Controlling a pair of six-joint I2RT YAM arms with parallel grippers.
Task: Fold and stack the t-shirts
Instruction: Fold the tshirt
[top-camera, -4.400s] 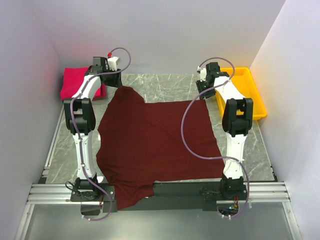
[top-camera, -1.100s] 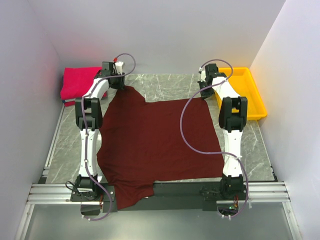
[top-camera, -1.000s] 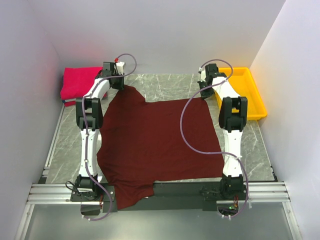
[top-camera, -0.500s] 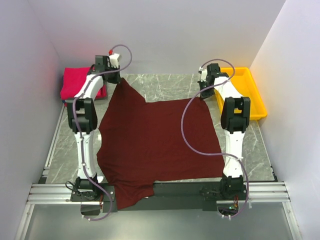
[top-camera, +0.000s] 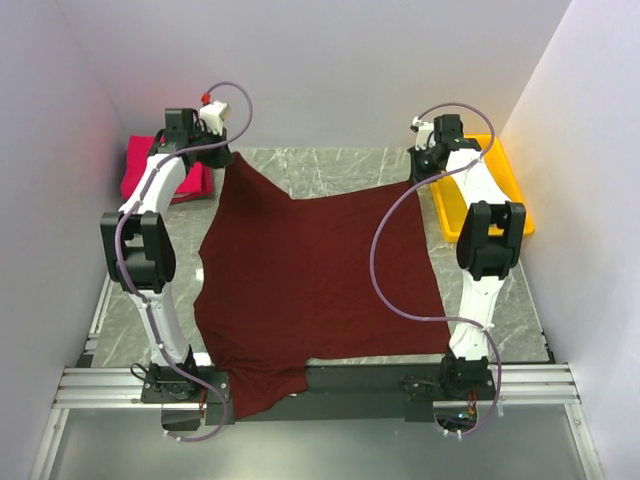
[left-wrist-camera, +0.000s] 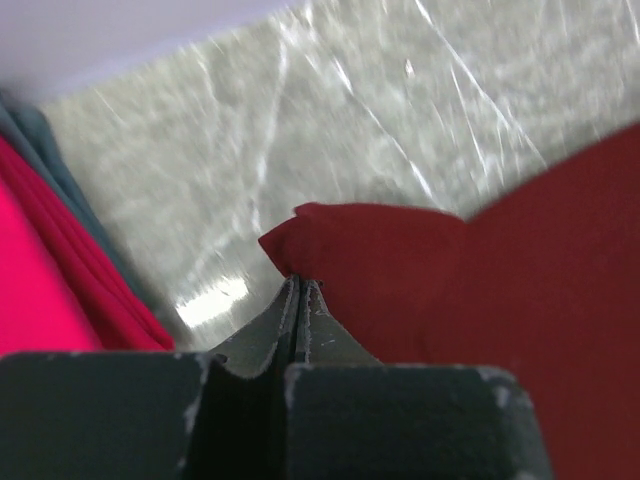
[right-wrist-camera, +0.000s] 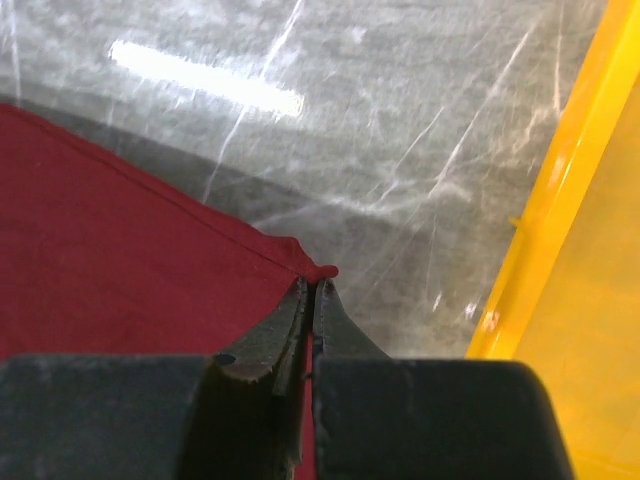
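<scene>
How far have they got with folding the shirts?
Done, it seems: the pink shirt lies folded in the far left corner. In hand: the maroon shirt is spread out unfolded, with the left pincer and right pincer each shut on a far corner. Left: folding it and stacking the two.

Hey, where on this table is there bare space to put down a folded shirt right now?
Roomiest: the bare marble tabletop strip beyond the far edge of the maroon t-shirt. A narrower patch lies right of it, nearer than the yellow tray. The middle is covered; the pink folded shirt fills the far-left corner.
</scene>
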